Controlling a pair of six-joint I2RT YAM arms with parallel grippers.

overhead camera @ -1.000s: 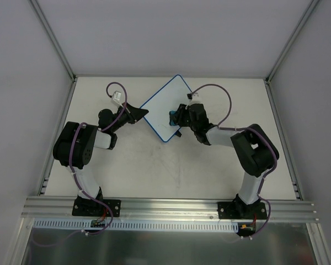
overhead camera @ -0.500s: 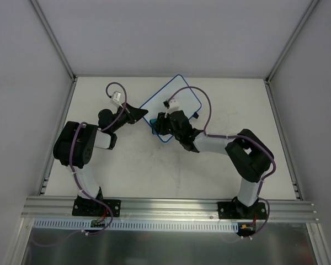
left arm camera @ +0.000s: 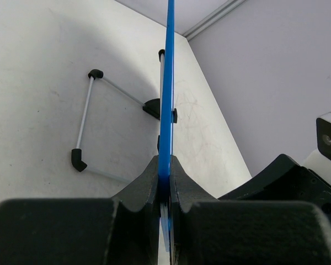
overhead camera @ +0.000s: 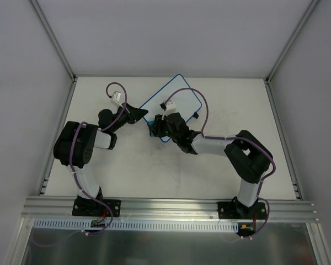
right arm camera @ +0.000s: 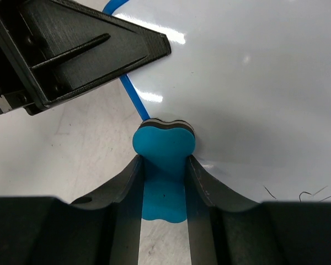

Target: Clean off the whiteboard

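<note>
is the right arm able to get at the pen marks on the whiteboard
Probably yes: the right gripper holds the eraser against the whiteboard, the pen marks lie on bare board close by, and the left gripper clamps the rim elsewhere.

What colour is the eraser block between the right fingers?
Bright blue with a dark layer; the small bone-shaped eraser block shows best in the right wrist view.

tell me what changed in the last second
The right gripper, shut on the blue eraser, swept left across the whiteboard to its edge near the left gripper. The left gripper stayed clamped on the board's rim; the board barely moved.
</note>
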